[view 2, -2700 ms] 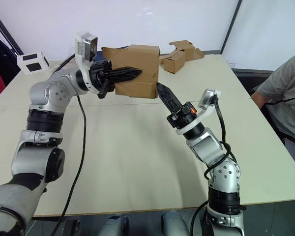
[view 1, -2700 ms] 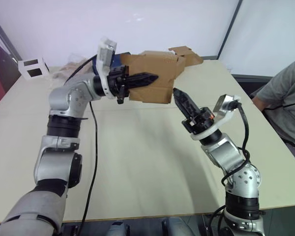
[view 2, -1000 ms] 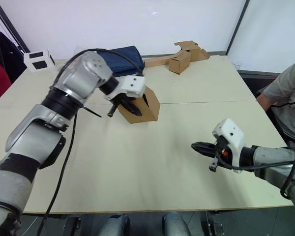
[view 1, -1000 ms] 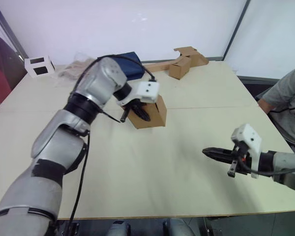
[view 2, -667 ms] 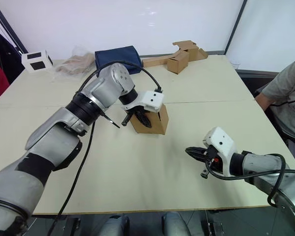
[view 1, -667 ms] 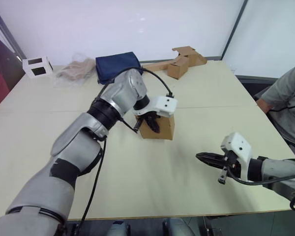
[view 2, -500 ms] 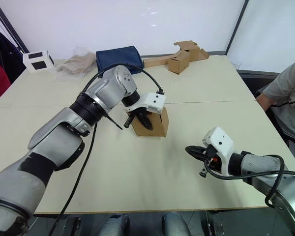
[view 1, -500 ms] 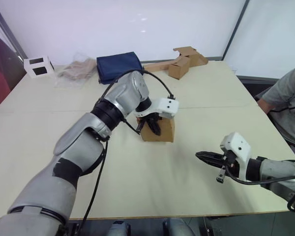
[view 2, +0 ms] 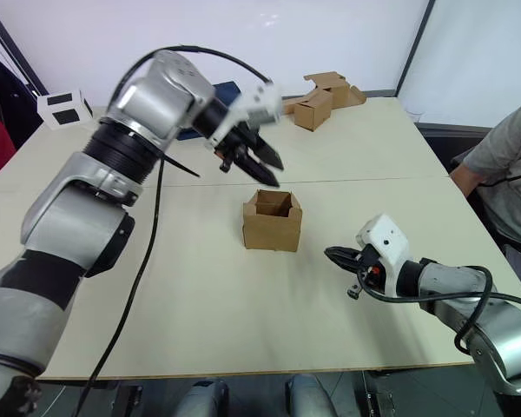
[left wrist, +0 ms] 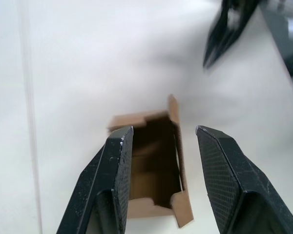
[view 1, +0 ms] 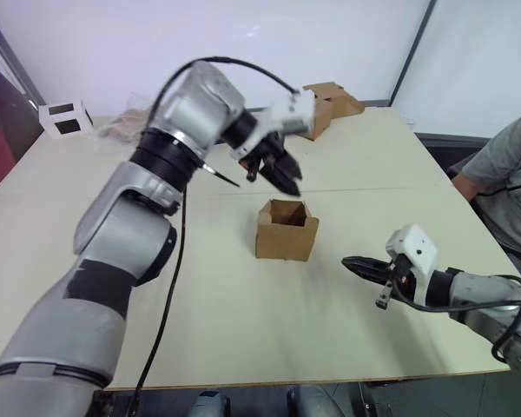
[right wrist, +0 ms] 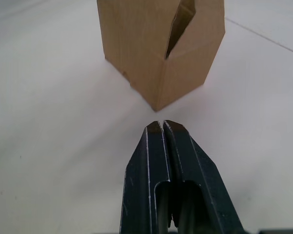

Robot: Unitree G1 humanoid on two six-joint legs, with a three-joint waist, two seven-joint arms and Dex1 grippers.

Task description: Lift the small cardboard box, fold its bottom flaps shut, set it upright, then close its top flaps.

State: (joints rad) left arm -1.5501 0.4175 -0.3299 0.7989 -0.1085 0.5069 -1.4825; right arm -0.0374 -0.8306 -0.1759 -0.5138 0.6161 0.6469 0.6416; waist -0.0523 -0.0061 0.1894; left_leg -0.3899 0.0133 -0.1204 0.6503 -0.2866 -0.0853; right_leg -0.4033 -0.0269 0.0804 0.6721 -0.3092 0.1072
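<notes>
The small cardboard box (view 1: pixel 286 231) stands upright near the middle of the table with its top open. Its short flaps stick up around a dark inside (left wrist: pixel 154 161). My left gripper (view 1: pixel 280 176) hangs open above and slightly behind the box, holding nothing and clear of it. The left wrist view looks at a slant down into the box between the two spread fingers (left wrist: pixel 118 161). My right gripper (view 1: pixel 354 263) is shut and empty, low over the table to the right of the box. Its tip (right wrist: pixel 162 125) points at the box's near corner (right wrist: pixel 158 73), a short gap away.
A smaller cardboard cube joined to a long cardboard strip (view 1: pixel 332 99) lies at the back right. At the back left sit a white cube with black squares (view 1: pixel 61 117) and a crumpled plastic bag (view 1: pixel 122 127). A person in a grey shirt (view 1: pixel 508 174) sits at the right edge.
My left gripper has let go of the box and risen above it, open. The box now stands free on the table. The right gripper has moved down and to the side.
</notes>
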